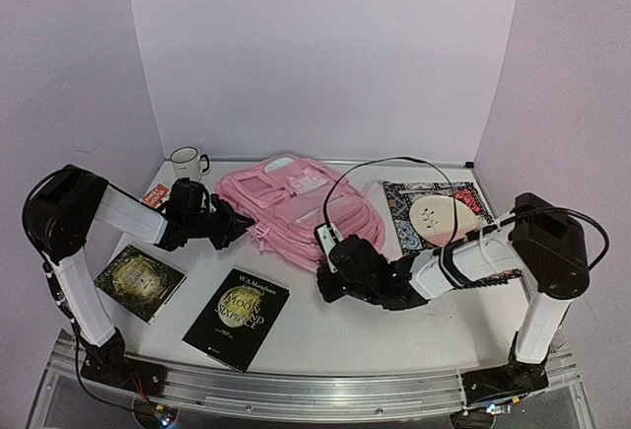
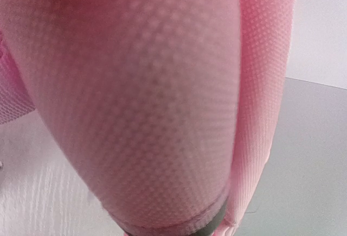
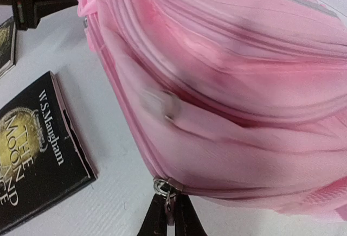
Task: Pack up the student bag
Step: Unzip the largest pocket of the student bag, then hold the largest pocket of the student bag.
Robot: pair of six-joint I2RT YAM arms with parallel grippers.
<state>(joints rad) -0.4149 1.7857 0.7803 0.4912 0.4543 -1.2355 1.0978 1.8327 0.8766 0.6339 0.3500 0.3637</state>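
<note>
Pink student bag (image 1: 296, 207) is lying flat in the middle of the table (image 1: 335, 335), toward the back, front pockets facing up. It's easily the biggest thing there.

Left pincer (image 1: 235, 224) is right up against the bag's left edge. Its wrist view is basically just pink mesh fabric (image 2: 135, 100) filling the lens, with only a sliver of something dark at the very bottom, so you can't see the fingers properly. It's at the small pink loop at the bag's corner.

Right pincer (image 3: 169, 211) is at the bag's near edge, low by the table, with its two dark fingers squeezed together on the small metal zipper pull (image 3: 162, 188) at the end of one zip track. The pull sits right between the tips.

Other stuff on the table: a black "The Moon and Sixpence" paperback (image 1: 237, 317) just in front of the bag and a bit left, and a second dark book with a gold cover design (image 1: 139, 280) further left. A white mug (image 1: 185, 162) sits in the back left corner, and a patterned book with a cream oval thing on top (image 1: 434, 214) lies just right of the bag.
</note>
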